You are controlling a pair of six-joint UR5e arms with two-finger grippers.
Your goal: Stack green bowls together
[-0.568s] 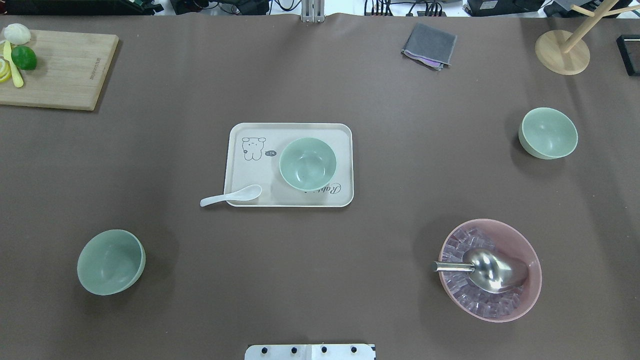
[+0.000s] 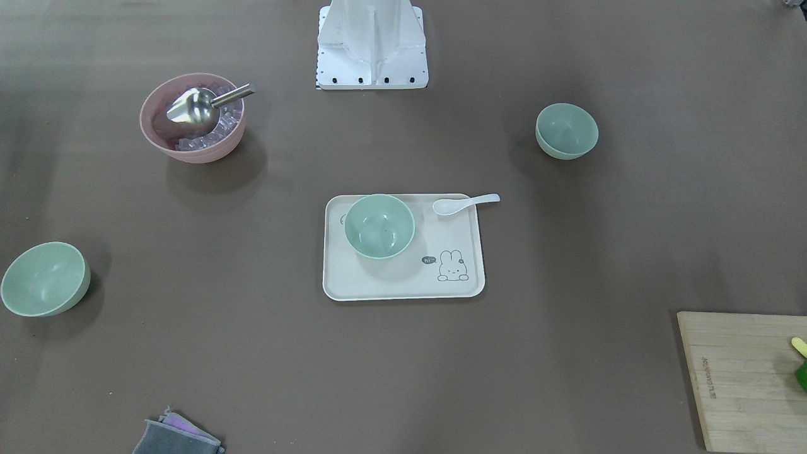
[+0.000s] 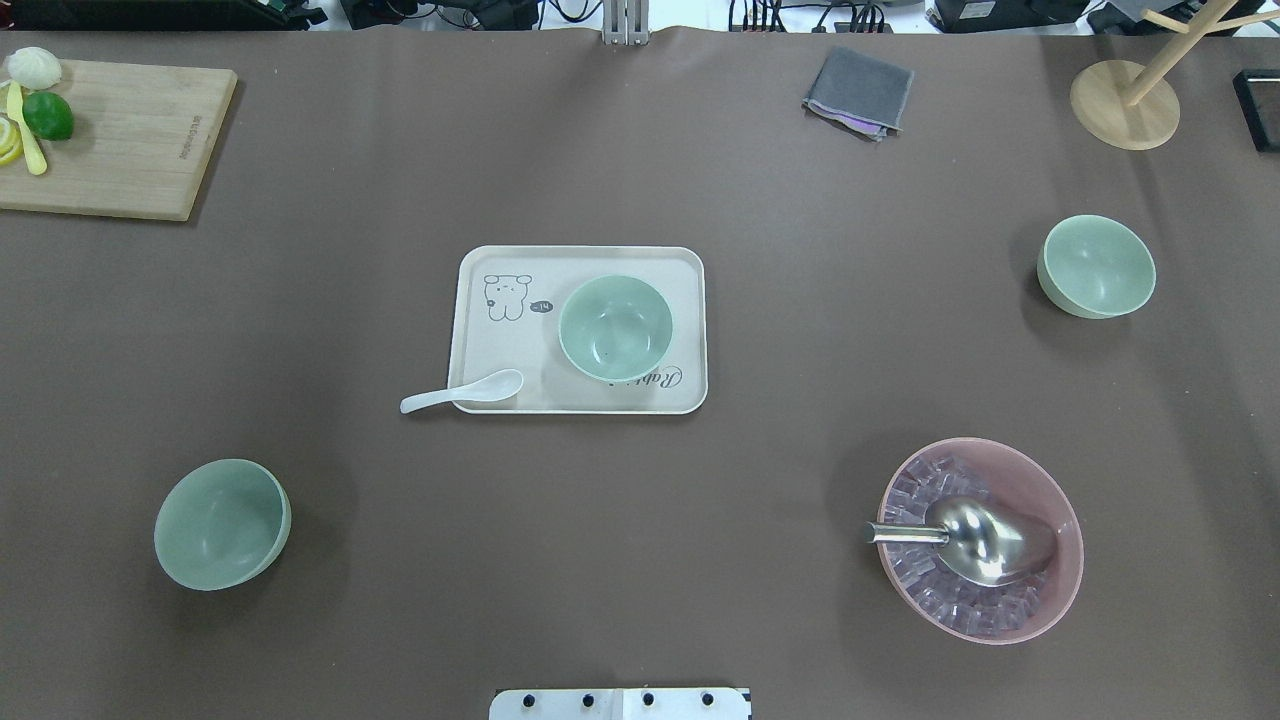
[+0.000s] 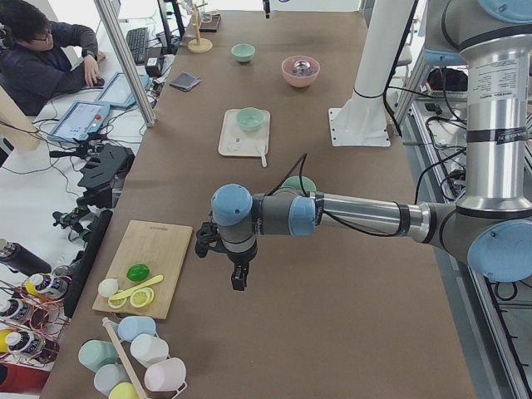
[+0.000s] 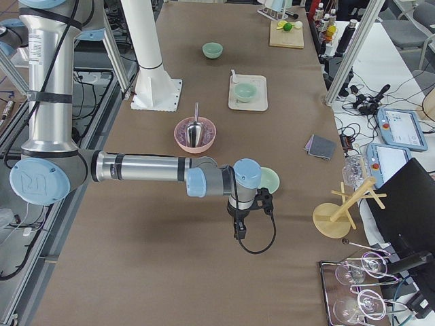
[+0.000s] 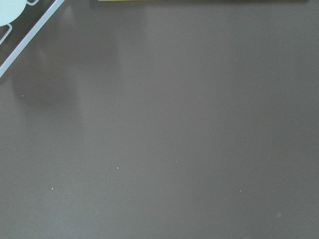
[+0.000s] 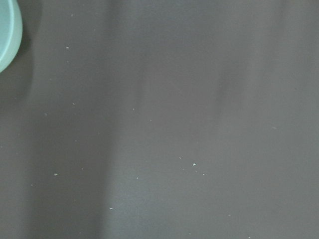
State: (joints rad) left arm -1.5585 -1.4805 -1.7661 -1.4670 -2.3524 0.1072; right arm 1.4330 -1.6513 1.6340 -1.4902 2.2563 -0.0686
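Three pale green bowls stand apart on the brown table. One (image 3: 615, 328) sits on the cream tray (image 3: 500, 340); it also shows in the front view (image 2: 379, 226). One (image 3: 222, 524) is near left, and also shows in the front view (image 2: 566, 130). One (image 3: 1096, 266) is at the right, and also shows in the front view (image 2: 44, 279). Neither gripper shows in the overhead or front views. My left gripper (image 4: 238, 278) hangs over bare table beside the cutting board. My right gripper (image 5: 239, 231) hangs just past a bowl (image 5: 270, 180), whose rim shows in the right wrist view (image 7: 7, 35). I cannot tell whether either is open or shut.
A white spoon (image 3: 462, 390) lies across the tray's near left corner. A pink bowl (image 3: 1040, 480) holds ice cubes and a metal scoop (image 3: 975, 540). A cutting board (image 3: 130, 140) with a lime is far left. A grey cloth (image 3: 858, 90) and a wooden stand (image 3: 1125, 105) are at the back.
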